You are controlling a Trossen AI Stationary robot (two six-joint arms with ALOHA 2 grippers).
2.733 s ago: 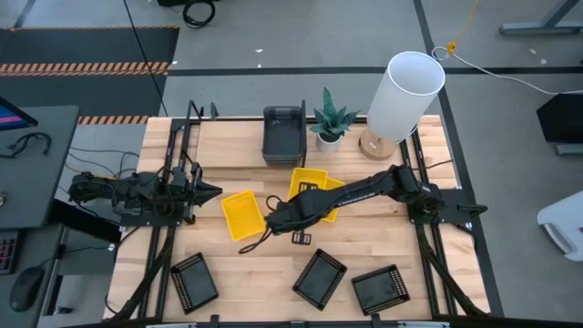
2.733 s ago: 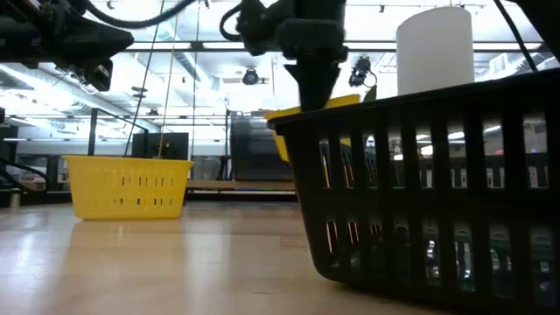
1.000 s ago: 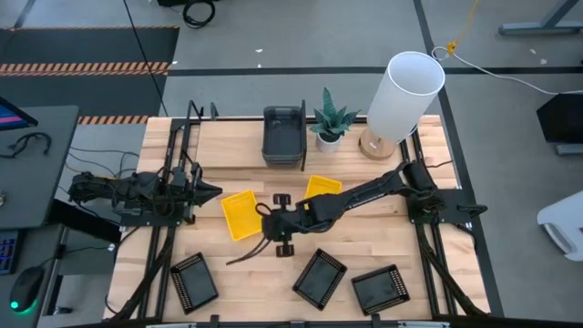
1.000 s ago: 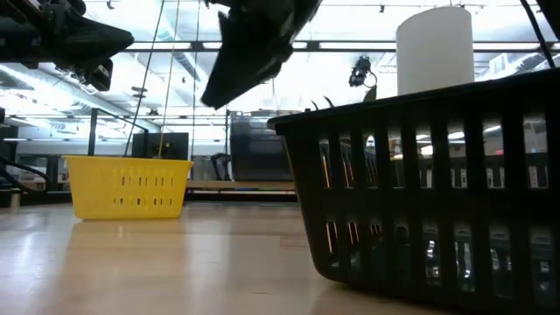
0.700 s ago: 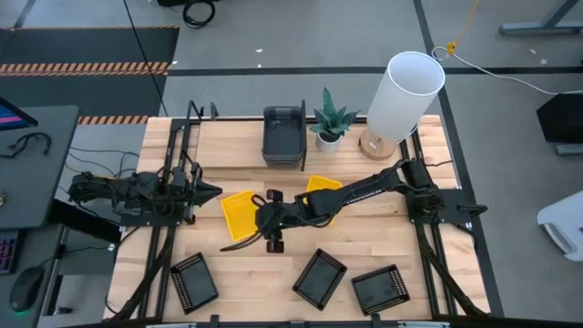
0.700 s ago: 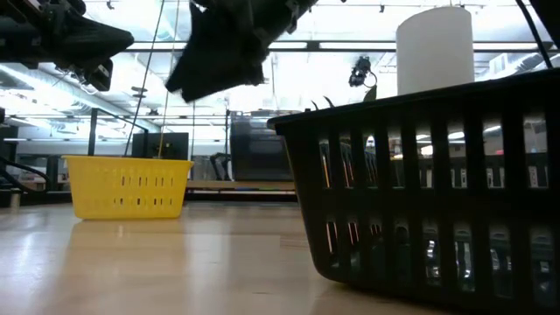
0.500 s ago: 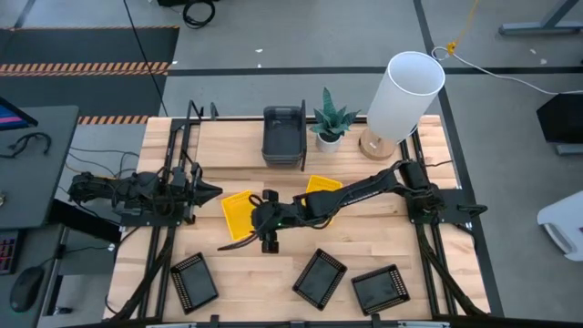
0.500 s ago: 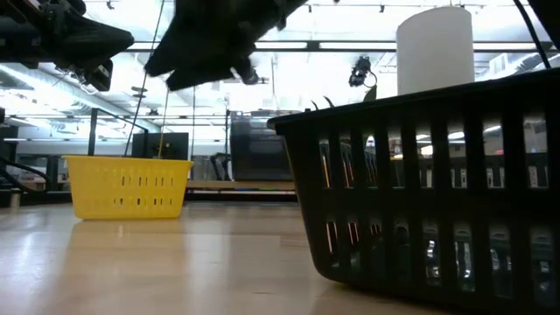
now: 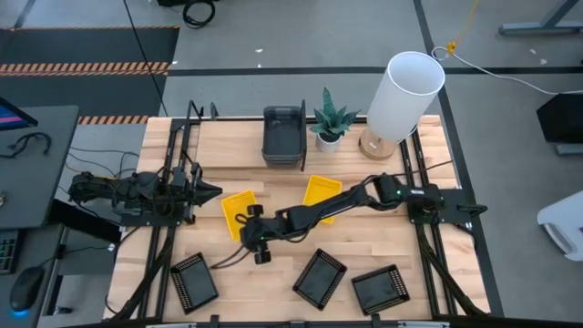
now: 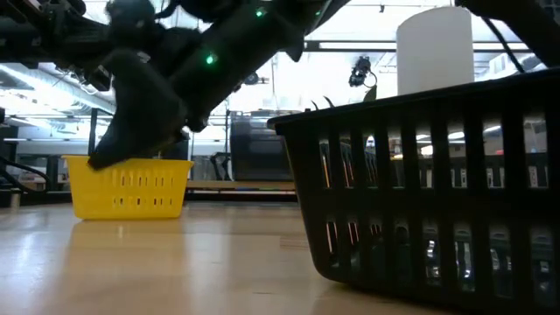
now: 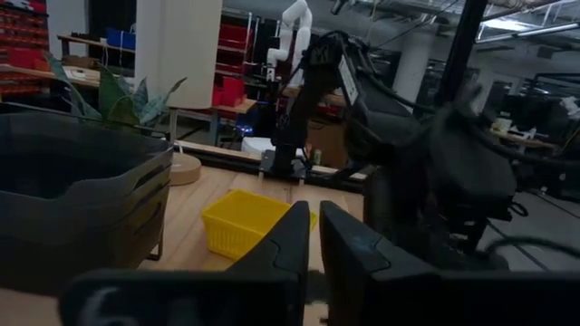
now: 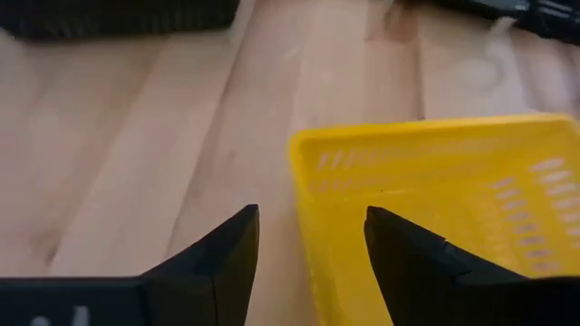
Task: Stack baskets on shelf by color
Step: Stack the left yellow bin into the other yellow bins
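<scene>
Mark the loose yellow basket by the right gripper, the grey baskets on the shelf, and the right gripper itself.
yellow basket (image 9: 239, 213): high view, its floor.
grey baskets (image 9: 283, 137): high view, inside the top one.
right gripper (image 12: 308, 249): right wrist view, midway between its open fingers.

3 baskets (image 9: 322, 278) before 2 others (image 9: 239, 214)

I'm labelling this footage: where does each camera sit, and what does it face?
High: overhead, straight down; both arms, right tool open at the left yellow plastic basket.
Low: table height; right arm, same basket.
Left wrist: along the table; own shut fingers.
Right wrist: down on that basket; own tool.
Shared: basket.
</scene>
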